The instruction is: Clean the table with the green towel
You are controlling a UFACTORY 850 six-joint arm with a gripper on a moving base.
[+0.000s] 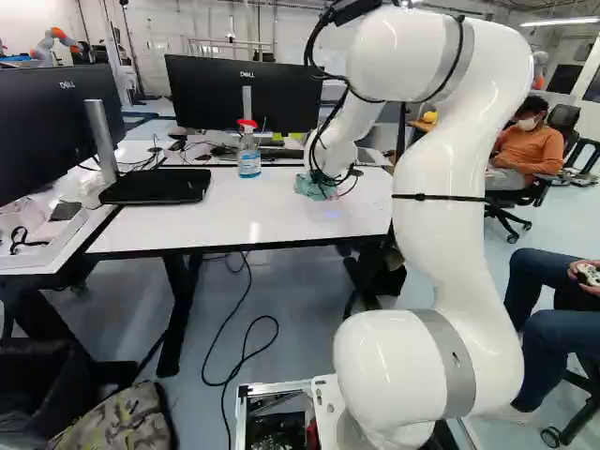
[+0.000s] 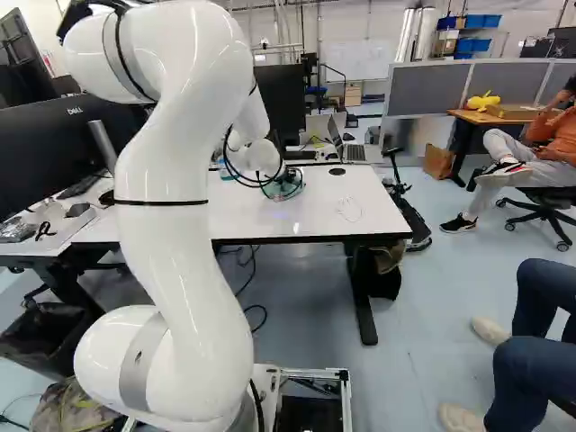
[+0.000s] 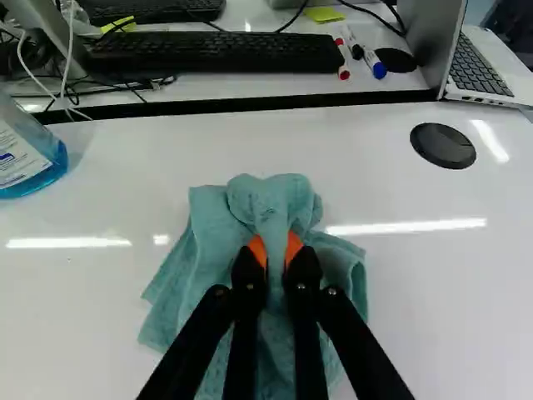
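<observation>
My gripper (image 2: 284, 184), partly hidden by cables in the right base view, is low over the white table (image 2: 315, 220). In the wrist view the gripper (image 3: 276, 254) is shut on a bunched fold of the green towel (image 3: 250, 208), its orange pads pressing from both sides. The rest of the towel spreads loosely on the tabletop around and under the fingers. At the left base view's table, the towel (image 1: 314, 187) shows beside the wrist. Faint looped scribbles (image 2: 349, 210) mark the tabletop to the right of the gripper in the right base view.
A spray bottle (image 1: 248, 155) with blue liquid stands left of the towel. A round black disc (image 3: 443, 146) lies ahead of the gripper to one side. Beyond the table's seam are a keyboard (image 3: 216, 52), markers (image 3: 342, 58) and a laptop (image 3: 483, 71). Monitors (image 1: 230, 91) stand behind.
</observation>
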